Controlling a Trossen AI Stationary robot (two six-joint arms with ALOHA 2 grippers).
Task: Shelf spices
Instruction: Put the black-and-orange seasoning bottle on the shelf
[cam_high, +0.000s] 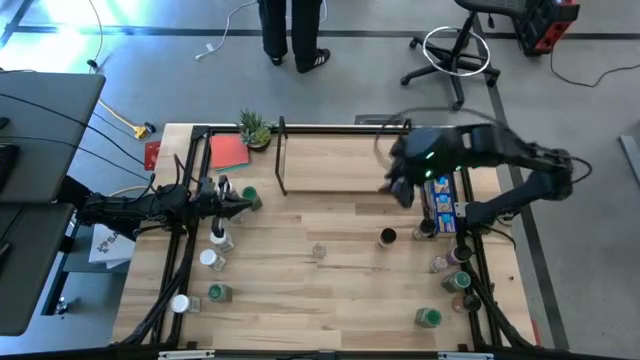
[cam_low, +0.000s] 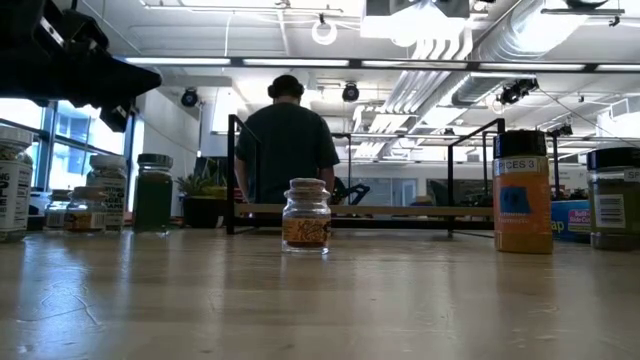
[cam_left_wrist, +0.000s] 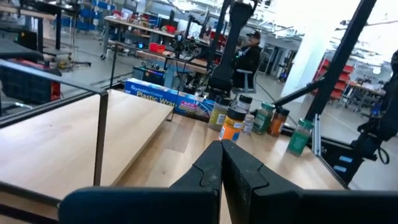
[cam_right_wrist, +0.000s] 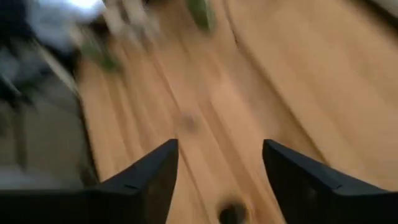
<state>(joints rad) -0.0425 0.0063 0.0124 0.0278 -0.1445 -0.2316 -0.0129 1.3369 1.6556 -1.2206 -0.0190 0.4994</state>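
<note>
Right gripper: jaws apart, nothing between them; held above the table at the shelf's right end.
Black-lidded jar: on the table just below the open jaws, untouched.
Shelf: empty, beside the right gripper.
Left gripper: jaws together, empty; near the left-hand jars, well apart from the shelf.

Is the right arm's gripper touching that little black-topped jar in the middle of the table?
Apart. In the high view the right gripper hovers by the shelf, with bare wood between it and the black-topped jar. The right wrist view shows its jaws open and empty.
</note>
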